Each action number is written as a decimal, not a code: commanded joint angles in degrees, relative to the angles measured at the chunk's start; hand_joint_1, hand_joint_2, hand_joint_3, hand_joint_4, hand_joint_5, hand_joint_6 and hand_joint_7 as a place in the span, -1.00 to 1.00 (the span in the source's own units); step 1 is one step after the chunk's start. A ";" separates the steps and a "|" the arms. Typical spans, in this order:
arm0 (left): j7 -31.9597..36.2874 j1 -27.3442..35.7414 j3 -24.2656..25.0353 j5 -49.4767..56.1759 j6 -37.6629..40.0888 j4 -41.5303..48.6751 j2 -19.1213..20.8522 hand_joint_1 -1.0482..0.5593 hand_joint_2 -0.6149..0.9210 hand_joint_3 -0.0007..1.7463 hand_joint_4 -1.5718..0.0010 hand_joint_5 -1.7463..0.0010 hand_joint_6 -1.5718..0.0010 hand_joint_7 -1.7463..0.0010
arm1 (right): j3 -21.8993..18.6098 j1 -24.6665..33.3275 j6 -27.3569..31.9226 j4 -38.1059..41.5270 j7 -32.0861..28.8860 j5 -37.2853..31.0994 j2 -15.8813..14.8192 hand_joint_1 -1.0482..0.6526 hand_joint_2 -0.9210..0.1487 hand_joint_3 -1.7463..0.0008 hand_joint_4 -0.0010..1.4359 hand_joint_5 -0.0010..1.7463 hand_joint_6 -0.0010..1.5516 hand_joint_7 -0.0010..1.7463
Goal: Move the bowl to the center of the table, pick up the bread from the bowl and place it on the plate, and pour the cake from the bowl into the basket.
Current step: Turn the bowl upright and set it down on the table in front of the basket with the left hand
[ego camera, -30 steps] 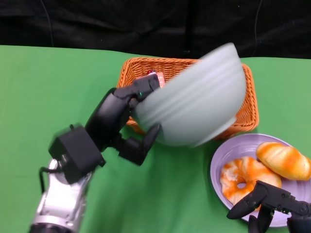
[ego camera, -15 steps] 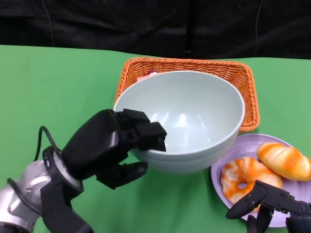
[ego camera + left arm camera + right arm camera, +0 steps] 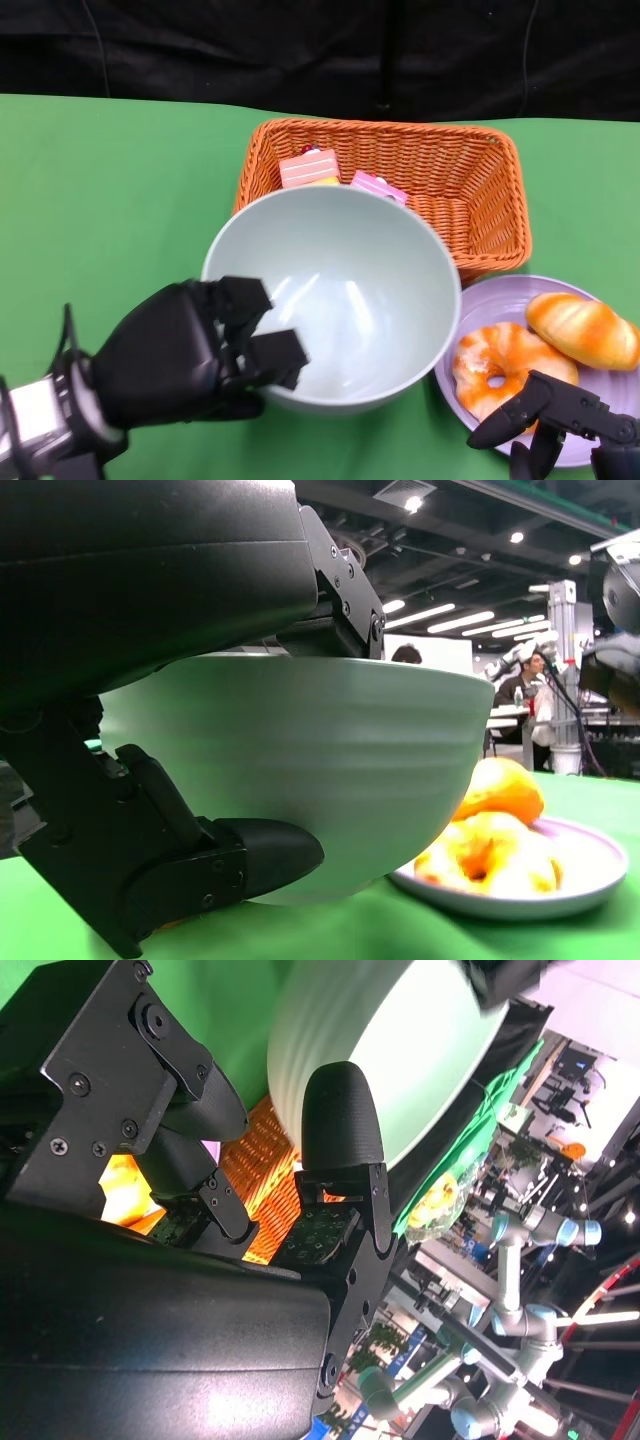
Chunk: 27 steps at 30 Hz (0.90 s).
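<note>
The left robot hand (image 3: 190, 355) has swung the bowl (image 3: 335, 300) back from its tip over the basket (image 3: 480, 190) and brought it upright, low over the tabletop (image 3: 120, 200). Its fingers clamp the near rim, some hooked inside. The bowl shows empty; cake pieces (image 3: 310, 167) lie in the basket, so the pour looks done. Bread (image 3: 585, 330) sits on the plate (image 3: 450, 340), beside the right robot hand (image 3: 560, 420), fingers spread, holding nothing.
</note>
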 commanded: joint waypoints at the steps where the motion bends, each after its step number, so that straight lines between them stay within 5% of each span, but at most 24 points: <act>1: 4.64 1.05 -2.65 0.68 1.87 -0.06 4.40 0.11 0.45 -0.03 -0.22 -1.00 0.06 -1.00 | 1.59 0.46 -4.34 -1.28 -0.35 -0.67 -0.76 0.41 0.48 -0.91 0.30 1.00 0.21 0.37; 9: 8.48 2.54 -9.74 2.82 7.48 1.25 10.18 0.06 0.70 -0.47 -0.16 -1.00 0.11 -1.00 | 1.43 0.24 -5.04 -0.70 -1.05 -0.43 -1.09 0.38 0.50 -0.94 0.28 1.00 0.21 0.37; 16: -8.35 2.50 -12.48 -6.74 7.07 4.10 10.10 0.11 0.78 -0.53 -0.07 -1.00 0.18 -1.00 | 1.17 0.12 -5.11 -0.64 -1.13 -0.19 -1.33 0.37 0.52 -0.95 0.29 1.00 0.22 0.37; 19: -22.83 3.81 -11.96 -16.81 7.35 1.97 10.41 0.06 0.92 -0.77 0.09 -0.78 0.17 -0.34 | 1.07 0.16 -5.09 -0.73 -1.07 -0.05 -1.35 0.37 0.52 -0.95 0.29 0.99 0.22 0.36; 20: -28.36 4.56 -11.67 -20.78 8.34 0.20 10.84 0.05 0.97 -0.80 0.09 -0.36 0.16 0.13 | 1.09 0.10 -5.22 -0.66 -1.07 0.07 -1.37 0.37 0.53 -0.95 0.29 0.99 0.22 0.36; 22: -36.39 5.94 -10.92 -26.71 10.18 -2.85 11.34 0.04 0.99 -0.82 0.11 0.07 0.13 0.69 | 1.14 0.02 -5.38 -0.61 -1.04 0.18 -1.42 0.37 0.53 -0.95 0.29 0.97 0.23 0.36; 27: -51.79 9.67 -7.77 -36.41 17.64 -13.58 12.18 -0.10 1.00 -0.82 0.42 0.55 0.40 0.99 | 1.22 -0.77 -6.11 -0.33 -0.38 1.38 -2.00 0.38 0.54 -0.97 0.31 0.95 0.24 0.35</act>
